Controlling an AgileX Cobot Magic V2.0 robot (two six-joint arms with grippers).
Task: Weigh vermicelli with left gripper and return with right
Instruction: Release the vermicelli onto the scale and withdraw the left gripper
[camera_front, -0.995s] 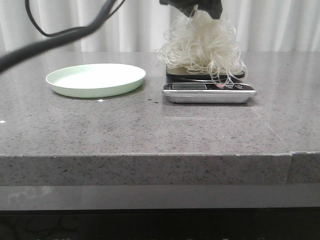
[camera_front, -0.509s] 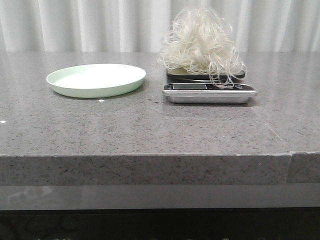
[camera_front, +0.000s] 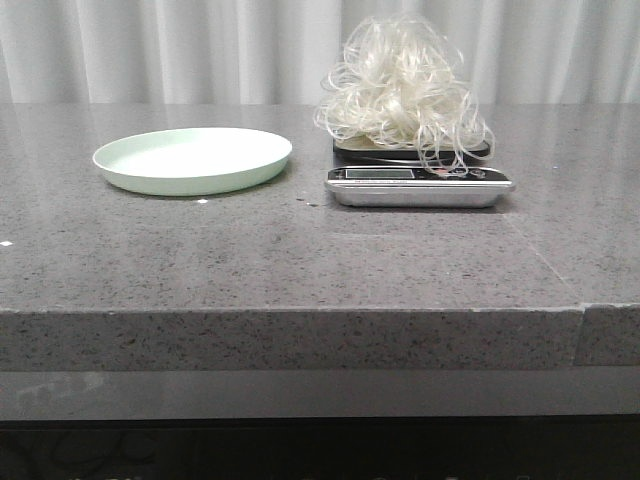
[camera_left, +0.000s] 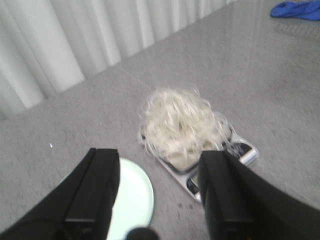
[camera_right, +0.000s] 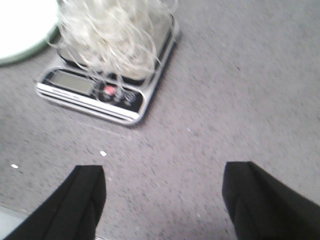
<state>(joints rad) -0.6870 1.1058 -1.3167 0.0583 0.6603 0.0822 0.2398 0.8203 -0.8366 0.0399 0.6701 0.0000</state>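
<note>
The vermicelli (camera_front: 403, 90), a fluffy white tangle, rests on the silver and black kitchen scale (camera_front: 418, 186) at the table's back right. It also shows in the left wrist view (camera_left: 182, 125) and the right wrist view (camera_right: 112, 35). The pale green plate (camera_front: 192, 159) sits empty to the left of the scale. Neither gripper shows in the front view. My left gripper (camera_left: 159, 192) is open and empty, high above the plate (camera_left: 132, 200) and the scale (camera_left: 245, 152). My right gripper (camera_right: 165, 195) is open and empty over bare table, apart from the scale (camera_right: 95, 97).
A grey speckled stone table (camera_front: 300, 260) with a front edge near the camera. White curtains (camera_front: 200, 50) hang behind it. A blue cloth (camera_left: 297, 10) lies far off on the table in the left wrist view.
A little earlier the left gripper was still at the top of the vermicelli with its cable across the upper left. It has since let go and risen out of the front view. The vermicelli stays on the scale.
</note>
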